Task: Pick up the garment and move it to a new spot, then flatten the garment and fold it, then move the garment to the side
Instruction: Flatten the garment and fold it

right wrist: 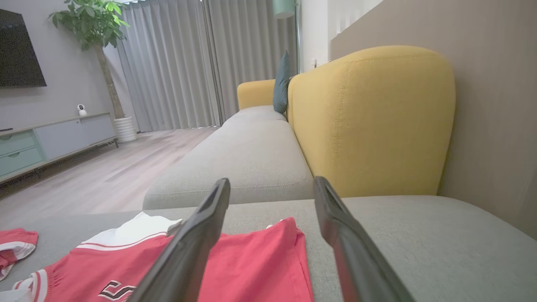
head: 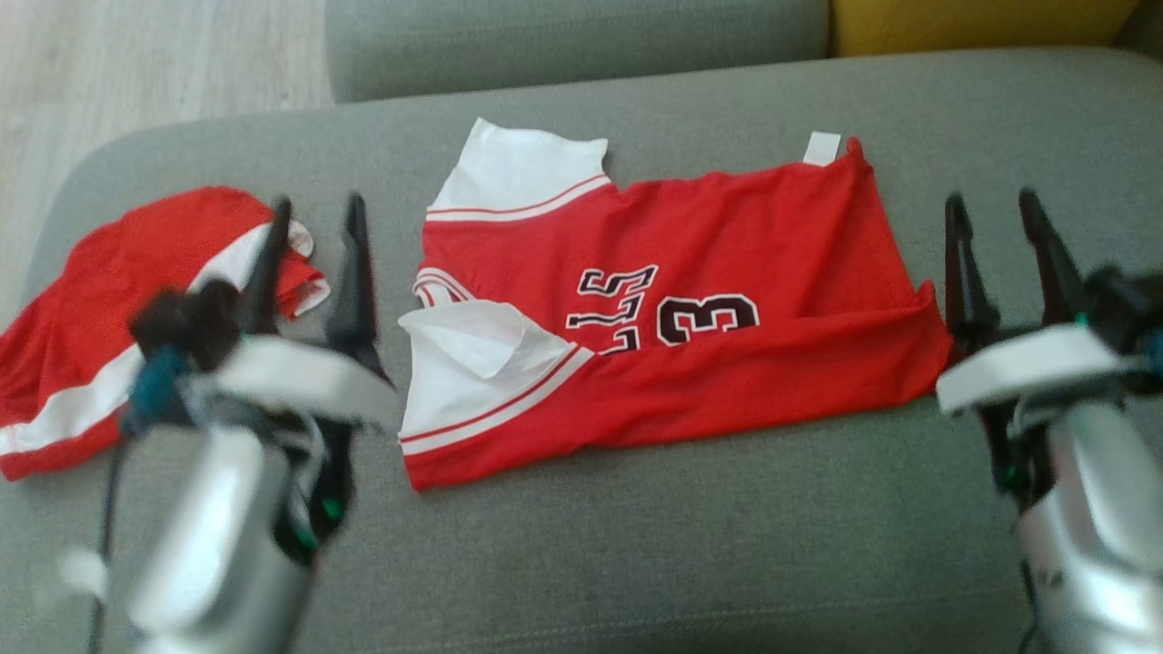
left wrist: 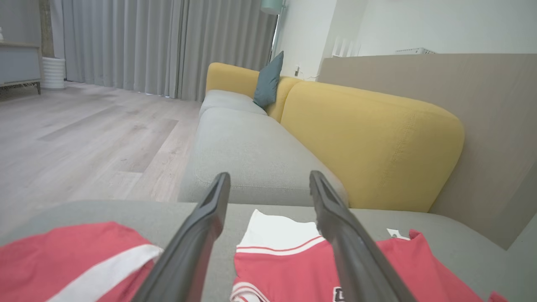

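On the grey fabric sofa seat [head: 690,554], the red basketball jersey with white sleeves and black numerals [head: 690,309] lies near the middle, doubled over along its length, with one white sleeve crumpled at its left end. The left claw [head: 318,202] hovers just beside that sleeve end, its two dark fingers spread with nothing between them. The right claw [head: 992,198] hangs just off the hem end, likewise spread and empty. A pinch at either end may catch only the top layer, so the fold would fall open on lifting, and the thin cloth looks likely to slip from narrow fingertips. The rumpled sleeve, if not smoothed, would be trapped in the next fold. The left claw sits between the jersey and the crumpled red shorts with a white stripe [head: 100,336], so a drift outward could snag them. The widest bare room is the broad strip of seat toward the robot, with some to the right. On the left the shorts take the space, and the rounded corner drops to the pale wood floor [head: 136,73]. Beyond the far edge stands the yellow upholstered backrest [left wrist: 369,142].
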Robot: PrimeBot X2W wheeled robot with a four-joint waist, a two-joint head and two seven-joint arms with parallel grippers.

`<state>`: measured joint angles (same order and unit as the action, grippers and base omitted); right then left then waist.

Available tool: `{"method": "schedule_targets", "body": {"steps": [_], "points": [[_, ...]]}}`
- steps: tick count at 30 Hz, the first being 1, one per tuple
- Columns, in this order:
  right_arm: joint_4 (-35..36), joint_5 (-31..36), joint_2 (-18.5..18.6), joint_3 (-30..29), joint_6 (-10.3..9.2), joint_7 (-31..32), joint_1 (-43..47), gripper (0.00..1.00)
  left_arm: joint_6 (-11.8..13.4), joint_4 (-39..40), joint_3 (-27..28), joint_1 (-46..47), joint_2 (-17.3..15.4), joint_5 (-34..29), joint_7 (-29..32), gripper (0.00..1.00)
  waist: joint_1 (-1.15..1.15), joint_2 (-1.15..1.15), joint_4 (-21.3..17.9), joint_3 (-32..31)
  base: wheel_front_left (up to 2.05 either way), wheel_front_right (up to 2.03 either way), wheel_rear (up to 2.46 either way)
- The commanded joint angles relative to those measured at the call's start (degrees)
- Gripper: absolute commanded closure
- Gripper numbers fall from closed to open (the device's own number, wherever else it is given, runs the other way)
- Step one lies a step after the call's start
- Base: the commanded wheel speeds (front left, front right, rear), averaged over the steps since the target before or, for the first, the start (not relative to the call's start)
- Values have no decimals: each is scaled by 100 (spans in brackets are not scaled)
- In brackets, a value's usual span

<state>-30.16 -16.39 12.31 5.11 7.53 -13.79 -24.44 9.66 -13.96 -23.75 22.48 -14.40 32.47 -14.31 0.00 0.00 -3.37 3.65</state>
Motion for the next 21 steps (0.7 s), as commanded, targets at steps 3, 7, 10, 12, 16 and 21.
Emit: {"method": "schedule_targets", "body": {"steps": [3, 7, 10, 12, 16, 21], "points": [[785, 394, -378, -327, -4, -106, 455, 0, 45, 658, 513, -515, 269, -256, -67, 0, 0, 0, 6, -154, 0, 0, 0], [1515, 743, -767, -717, -4, -117, 1116, 0, -97, 846, 728, -1296, 618, -515, -68, 0, 0, 0, 2, -213, 0, 0, 0], [1874, 898, -890, -835, -4, -118, 1499, 0, -230, 742, 835, -1630, 759, -674, -68, 0, 0, 0, 4, -204, 0, 0, 0], [2000, 939, -921, -870, -4, -119, 1636, 0, -329, 611, 860, -1727, 818, -769, -68, 0, 0, 0, 1, -190, 0, 0, 0], [2142, 948, -939, -861, -4, -119, 1682, 0, -462, 150, 803, -1710, 878, -917, -68, 0, 0, 0, -33, -144, 0, 0, 0], [2253, 921, -941, -822, -4, -74, 1597, 0, -381, -713, 699, -1484, 877, -1010, 147, 0, 0, 0, -116, -47, 0, 0, 0]]}}
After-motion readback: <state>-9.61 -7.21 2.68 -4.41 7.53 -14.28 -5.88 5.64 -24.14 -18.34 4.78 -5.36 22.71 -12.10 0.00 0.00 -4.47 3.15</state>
